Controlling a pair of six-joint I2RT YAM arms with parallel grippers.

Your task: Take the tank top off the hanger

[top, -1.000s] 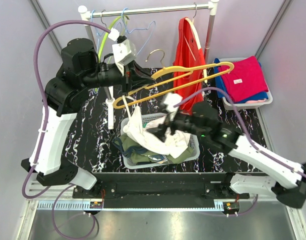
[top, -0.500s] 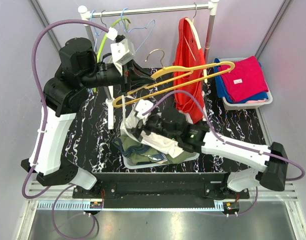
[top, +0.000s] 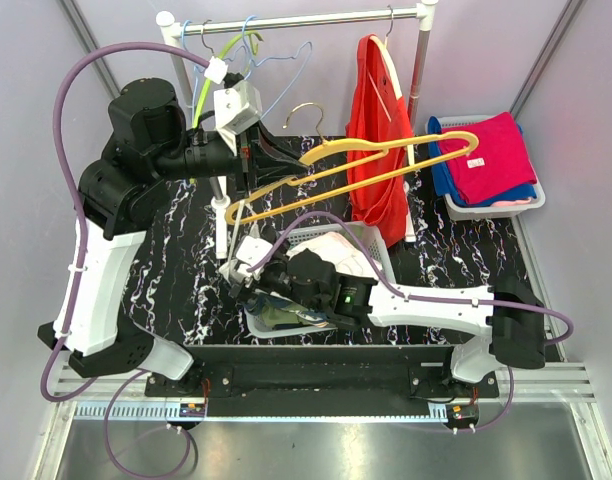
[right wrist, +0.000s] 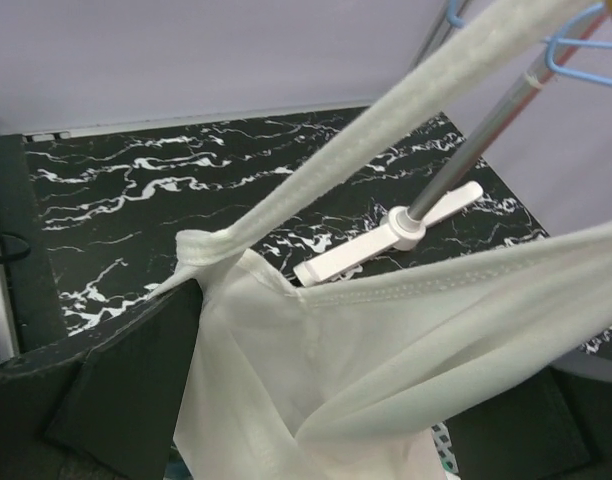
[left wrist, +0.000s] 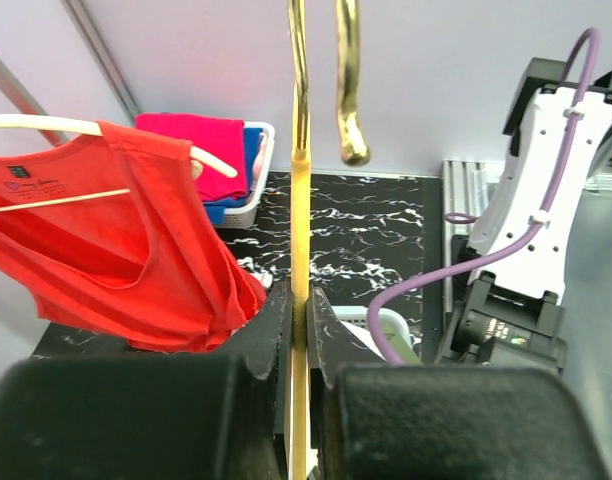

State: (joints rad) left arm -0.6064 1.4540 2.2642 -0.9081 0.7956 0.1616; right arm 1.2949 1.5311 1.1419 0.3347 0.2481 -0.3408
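Yellow hanger (left wrist: pixel 299 220), white tank top (right wrist: pixel 316 400), black-marbled table (right wrist: pixel 136 190)

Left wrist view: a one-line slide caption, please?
Left gripper clamped on the yellow hanger, a red tank top hanging beside it.

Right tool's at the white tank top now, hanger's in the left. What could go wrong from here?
1. The right tool stands open around the white tank top; pulling before closing would likely lose the cloth.
2. A strap runs up toward the yellow hanger; a hard tug may twist it in the left tool.
3. The hanger's far end crosses the red top and could snag it.
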